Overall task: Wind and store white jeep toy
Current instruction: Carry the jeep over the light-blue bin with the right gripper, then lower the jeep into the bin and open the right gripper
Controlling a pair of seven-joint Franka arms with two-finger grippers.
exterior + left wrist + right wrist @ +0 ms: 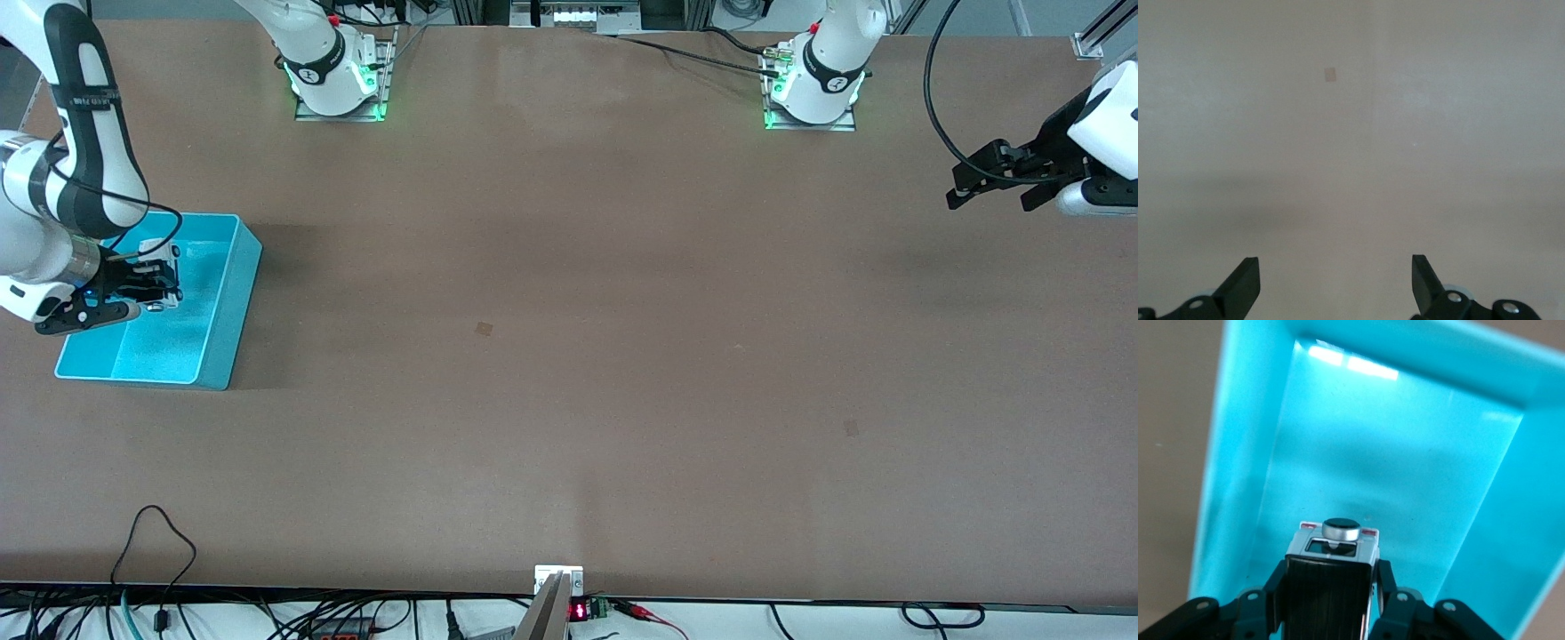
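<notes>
Right gripper [164, 283]: over the cyan bin [233, 307], at the right arm's end of the table [569, 356]. Jaws closed on the white jeep toy [167, 277], one finger against each flank of the car.

White jeep toy [1331, 570]: held in the air inside the bin's outline, clear of its floor. Black roof panel facing the wrist camera, silver-and-black knob at its end, white body edges showing at both sides between the fingers [1383, 583].

Cyan bin [1238, 453]: open-topped, rectangular, resting on the table. Interior bare apart from bright light reflections on its floor. Walls enclosing the held toy on all visible sides.

Left gripper [991, 191]: in the air over bare table at the left arm's end, waiting. Jaws spread wide, holding nothing. Both black fingertips [1245, 283] visible in the left wrist view, plain table surface between them.

Table: brown, with a small pale patch [484, 329] near its middle and a second [851, 428] nearer the front camera, toward the left arm's end. First patch [1331, 74] also visible in the left wrist view.

Black cable [151, 542]: looped on the table edge nearest the front camera.
</notes>
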